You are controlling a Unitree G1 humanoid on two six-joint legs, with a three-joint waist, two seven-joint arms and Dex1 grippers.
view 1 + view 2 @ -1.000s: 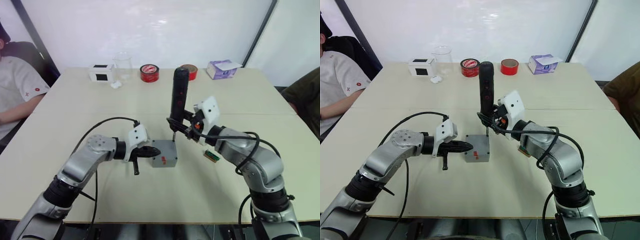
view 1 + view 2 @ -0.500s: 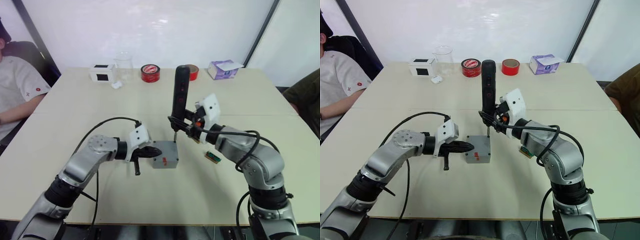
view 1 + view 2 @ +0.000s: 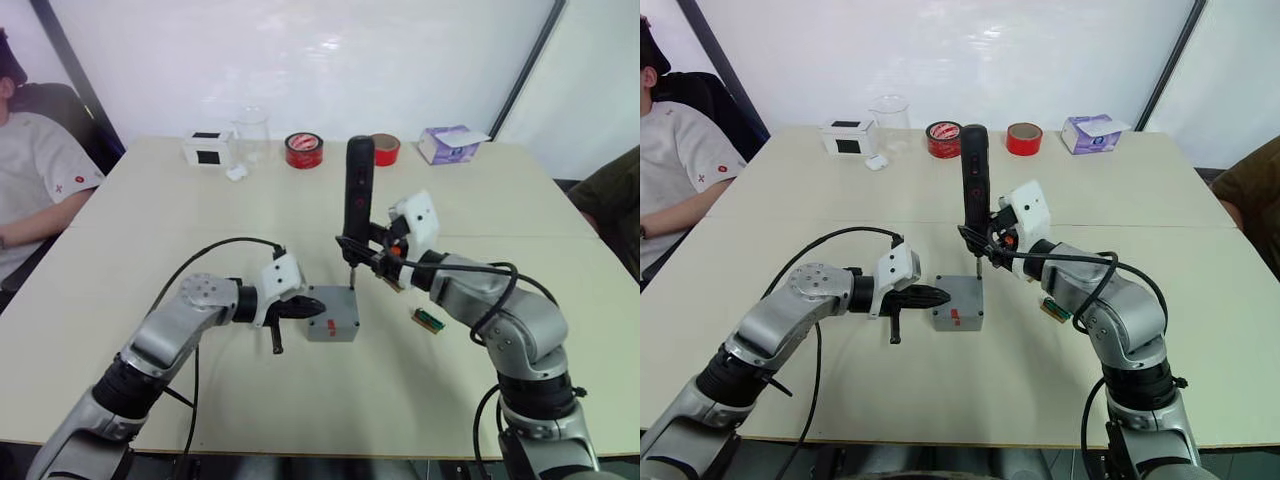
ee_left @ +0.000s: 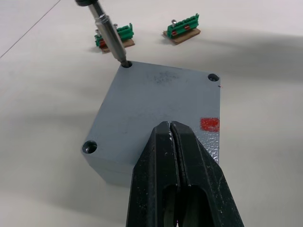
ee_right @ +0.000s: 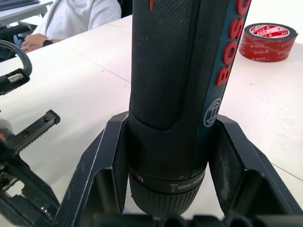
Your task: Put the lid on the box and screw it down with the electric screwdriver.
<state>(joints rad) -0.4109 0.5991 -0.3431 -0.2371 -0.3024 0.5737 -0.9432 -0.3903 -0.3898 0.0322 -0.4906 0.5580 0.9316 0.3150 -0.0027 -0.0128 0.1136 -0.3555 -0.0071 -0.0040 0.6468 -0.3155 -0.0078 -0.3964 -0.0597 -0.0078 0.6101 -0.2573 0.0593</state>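
Note:
The grey box [image 3: 332,313] stands mid-table with the lid [image 4: 158,104] flat on top and a red mark on its near side. My left gripper [image 3: 312,308] is shut, its tips resting on the lid's left edge. My right gripper [image 3: 362,253] is shut on the black electric screwdriver [image 3: 357,197], held upright. Its metal bit [image 4: 112,38] sits in the lid's far right corner hole.
Two small green-and-brown pieces [image 4: 182,30] lie right of the box. Along the far edge stand a white-and-black box [image 3: 206,148], a glass beaker [image 3: 252,131], two red tape rolls [image 3: 303,150] and a purple tissue box [image 3: 448,143]. A person [image 3: 35,180] sits at the left.
The screwdriver has stayed at the same corner hole and straightened slightly. The left gripper stays on the lid. The camera view shifted a little.

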